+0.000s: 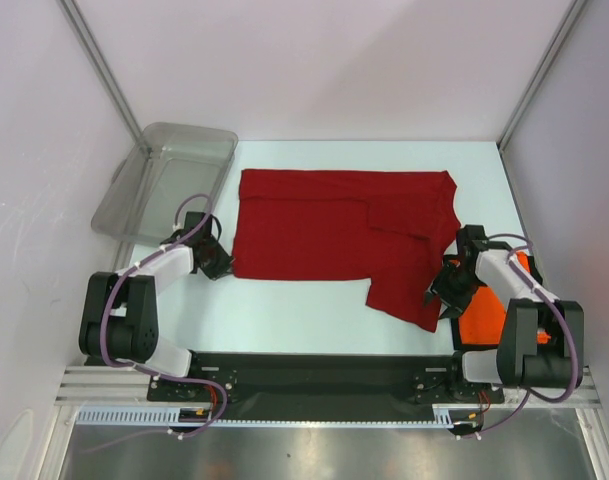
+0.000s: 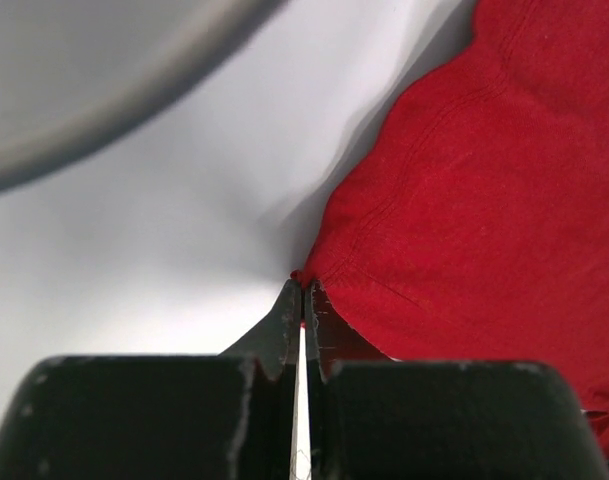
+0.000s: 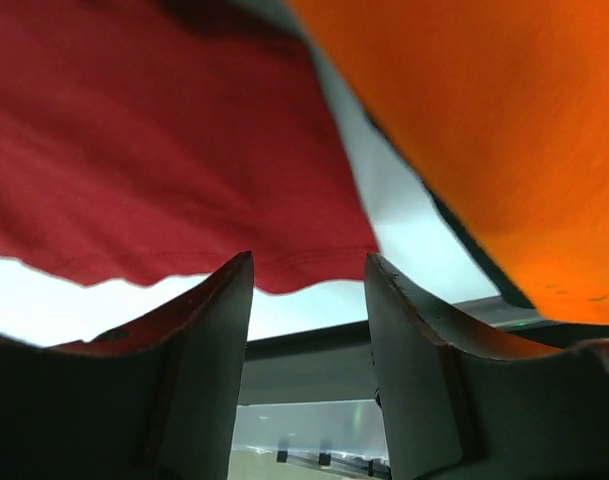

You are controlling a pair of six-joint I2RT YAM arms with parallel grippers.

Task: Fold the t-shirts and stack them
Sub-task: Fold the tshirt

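Lying spread flat on the white bench (image 1: 284,310), the dark red t-shirt (image 1: 324,225) sits just beside the grey tub (image 1: 159,180), with one flap doubled over at the end away from the tub. The left hand (image 2: 302,295) is pinched tight on the shirt's corner nearest the tub. The right hand (image 3: 309,265) hangs half open over the hem farthest from the tub, and the bunched orange t-shirt (image 1: 489,318) lies just beyond it.
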